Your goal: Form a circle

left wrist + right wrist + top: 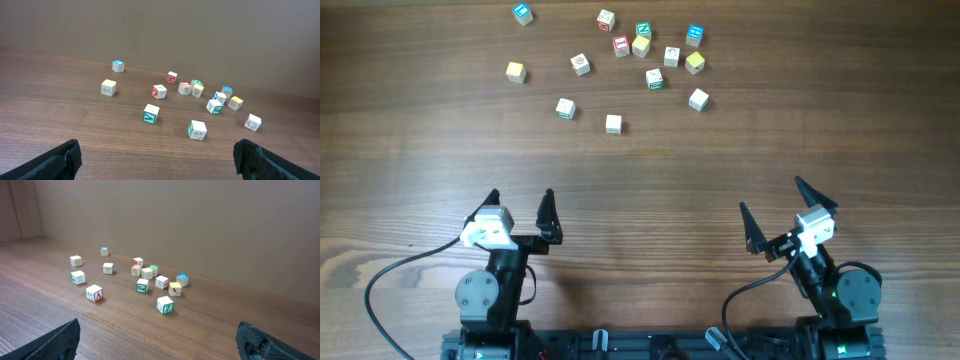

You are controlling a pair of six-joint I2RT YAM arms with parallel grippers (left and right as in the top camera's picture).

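Overhead: no circle yet. The cubes (654, 78) lie loose in the upper middle of the frame, and both arms sit low.
Left gripper (520, 195) and right gripper (770, 194) gape wide and empty at the bottom of the frame, well apart from every block. Trouble spot, I'd say: a red-faced cube (621, 45) sits just beside a yellow cube (640, 46), with a green-faced cube (643, 30) close above. Wide jaws coming in there could shove the neighbours or take the wrong colour. A blue-faced cube (694, 35) nearby is another decoy. Tiny blocks on the smooth table (640, 220) may skid or tumble when nudged, and closing a tight ring risks knocking out ones already placed. Direction? With no ring formed, nothing points anywhere; the scatter's long axis runs left to right across the frame.
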